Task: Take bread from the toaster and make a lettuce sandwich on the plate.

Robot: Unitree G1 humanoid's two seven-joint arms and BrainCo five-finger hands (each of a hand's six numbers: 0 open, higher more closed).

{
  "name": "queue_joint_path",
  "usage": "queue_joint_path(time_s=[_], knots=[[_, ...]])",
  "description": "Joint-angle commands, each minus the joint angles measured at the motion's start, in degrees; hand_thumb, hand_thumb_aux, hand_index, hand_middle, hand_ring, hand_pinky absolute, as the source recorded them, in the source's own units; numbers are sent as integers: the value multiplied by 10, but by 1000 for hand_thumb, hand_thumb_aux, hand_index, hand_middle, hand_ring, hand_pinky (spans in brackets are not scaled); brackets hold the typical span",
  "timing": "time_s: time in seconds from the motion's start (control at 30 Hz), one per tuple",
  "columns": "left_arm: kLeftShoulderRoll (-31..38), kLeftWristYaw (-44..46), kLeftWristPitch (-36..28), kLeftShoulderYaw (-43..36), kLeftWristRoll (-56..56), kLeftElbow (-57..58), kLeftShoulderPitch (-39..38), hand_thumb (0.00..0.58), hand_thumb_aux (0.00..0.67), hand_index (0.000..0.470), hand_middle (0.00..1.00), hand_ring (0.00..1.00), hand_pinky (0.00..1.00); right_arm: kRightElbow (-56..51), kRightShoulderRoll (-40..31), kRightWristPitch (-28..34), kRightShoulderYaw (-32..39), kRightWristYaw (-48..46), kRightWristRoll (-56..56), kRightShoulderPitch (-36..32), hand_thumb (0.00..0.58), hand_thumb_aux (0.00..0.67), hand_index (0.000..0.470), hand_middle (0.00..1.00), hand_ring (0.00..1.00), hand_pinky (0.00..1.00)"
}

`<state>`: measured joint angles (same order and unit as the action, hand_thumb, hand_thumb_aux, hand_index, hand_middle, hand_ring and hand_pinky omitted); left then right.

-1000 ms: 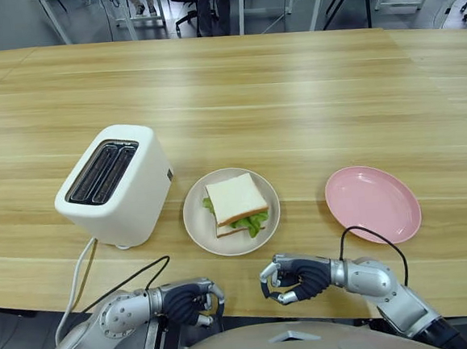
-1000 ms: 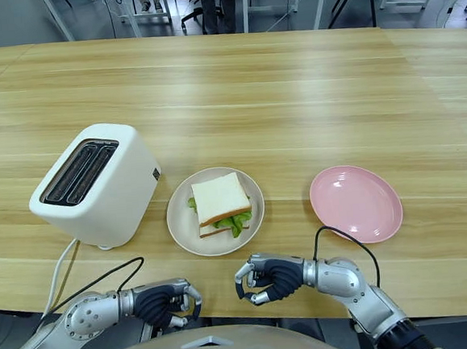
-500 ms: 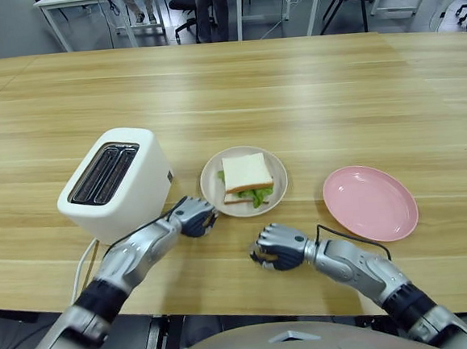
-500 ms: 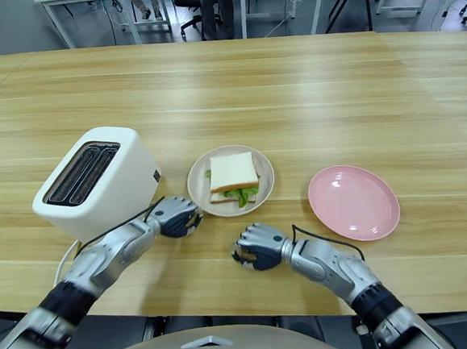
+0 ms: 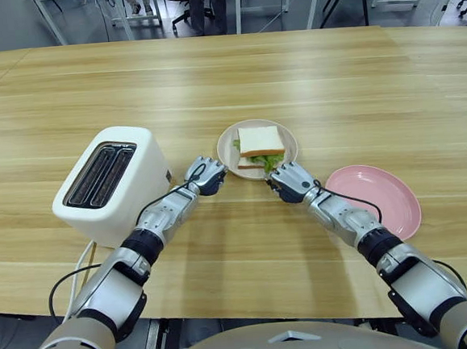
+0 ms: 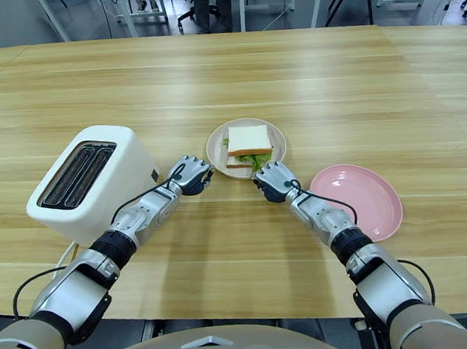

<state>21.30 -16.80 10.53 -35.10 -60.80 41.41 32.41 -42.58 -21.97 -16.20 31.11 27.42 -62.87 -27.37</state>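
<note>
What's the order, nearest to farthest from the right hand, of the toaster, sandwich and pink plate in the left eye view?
1. sandwich, just ahead of the right hand, slightly left.
2. pink plate, to the hand's right.
3. toaster, far to the left.

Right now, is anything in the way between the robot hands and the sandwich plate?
No, nothing visible. The left robot hand and right robot hand sit just by the near rim of the cream plate holding the lettuce sandwich. The toaster and pink plate stand off to the sides.
</note>
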Motion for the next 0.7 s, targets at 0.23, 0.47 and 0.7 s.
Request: queue_joint_path(time_s=[0.23,0.47,0.7], knots=[[80,46,-26,67,68,-245,-167,307,210,144,31,31,31,138,-30,-150,-39,-51,195,100,187,118,81,671,671,671],[79,183,87,166,454,-515,-424,0,0,0,0,0,0,399,-70,-213,-92,-271,655,301,0,0,0,125,125,125],[89,333,221,165,706,-552,-570,0,0,0,0,0,0,463,-85,-210,-111,-455,866,457,0,0,0,0,0,0]])
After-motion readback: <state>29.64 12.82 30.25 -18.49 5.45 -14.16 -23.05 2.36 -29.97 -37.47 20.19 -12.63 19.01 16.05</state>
